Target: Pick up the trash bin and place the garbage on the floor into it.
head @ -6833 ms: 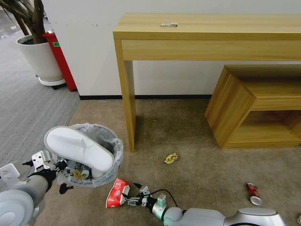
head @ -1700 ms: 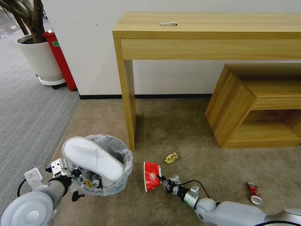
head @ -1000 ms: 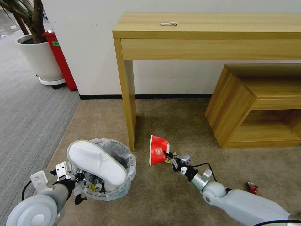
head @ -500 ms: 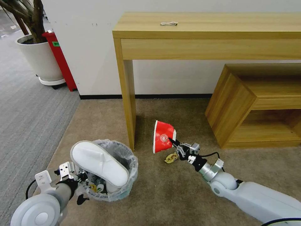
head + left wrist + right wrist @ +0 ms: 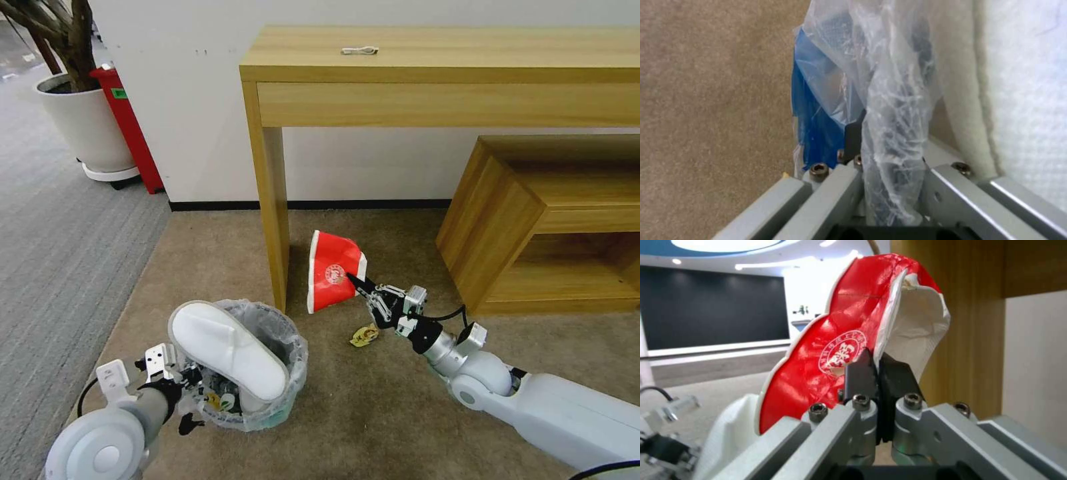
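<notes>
Head view: right gripper [image 5: 360, 285] pinches crushed red paper cup [image 5: 331, 275] in mid-air beside desk leg [image 5: 272, 220]. Left gripper [image 5: 179, 387] clamps trash bin [image 5: 267, 400] rim; white slipper [image 5: 230, 350] lies across the bin's top.

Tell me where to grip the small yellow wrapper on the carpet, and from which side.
Take the yellow wrapper by its crumpled raised edge, coming straight down from above. It lies flat on the open floor, clear of the desk leg.

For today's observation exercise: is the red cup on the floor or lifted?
Lifted: the right gripper pinches the red cup above the floor.
</notes>
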Controlling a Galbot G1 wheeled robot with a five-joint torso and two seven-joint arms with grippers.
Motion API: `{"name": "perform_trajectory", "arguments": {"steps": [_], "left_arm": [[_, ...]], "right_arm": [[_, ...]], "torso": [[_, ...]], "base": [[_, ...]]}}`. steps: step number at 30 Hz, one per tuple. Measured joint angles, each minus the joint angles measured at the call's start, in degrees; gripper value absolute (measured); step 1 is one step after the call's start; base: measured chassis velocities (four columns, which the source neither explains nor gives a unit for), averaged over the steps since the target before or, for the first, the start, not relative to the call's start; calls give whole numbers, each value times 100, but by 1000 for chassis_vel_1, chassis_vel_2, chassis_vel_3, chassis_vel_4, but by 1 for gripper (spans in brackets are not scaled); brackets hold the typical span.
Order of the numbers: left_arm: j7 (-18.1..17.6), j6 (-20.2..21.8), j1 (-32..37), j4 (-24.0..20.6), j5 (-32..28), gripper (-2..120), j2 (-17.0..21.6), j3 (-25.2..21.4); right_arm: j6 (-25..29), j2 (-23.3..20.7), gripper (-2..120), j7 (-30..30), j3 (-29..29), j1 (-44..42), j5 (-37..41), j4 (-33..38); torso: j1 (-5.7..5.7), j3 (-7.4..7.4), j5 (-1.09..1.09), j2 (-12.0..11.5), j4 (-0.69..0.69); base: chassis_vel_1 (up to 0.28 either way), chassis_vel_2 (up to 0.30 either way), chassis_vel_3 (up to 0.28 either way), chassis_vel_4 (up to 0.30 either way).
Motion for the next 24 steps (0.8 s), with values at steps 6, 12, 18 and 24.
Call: {"name": "perform_trajectory", "arguments": {"steps": [6, 12, 18, 24], "left_arm": [[0, 2, -59, 40, 50, 0, -15, 127], [3, 3, -109, 78, 54, 0, 16, 184], [3, 3, -142, 94, 47, 0, 30, 214], [-1, -8, -169, 104, 46, 0, 35, 225]], "right_arm": [[-51, -16, 0, 12, -226, 147, 16, 149], [-71, 174, 0, -3, -648, 459, 12, 172], [-127, 401, 0, 39, -1038, 712, 13, 200], [-215, 622, 0, 235, -1592, 1006, -72, 266]], "torso": [[0, 0, 0, 0, 0], [0, 0, 0, 0, 0], [0, 0, 0, 0, 0], [0, 0, 0, 0, 0]], "base": [[0, 0, 0, 0], [0, 0, 0, 0], [0, 0, 0, 0], [0, 0, 0, 0]]}}
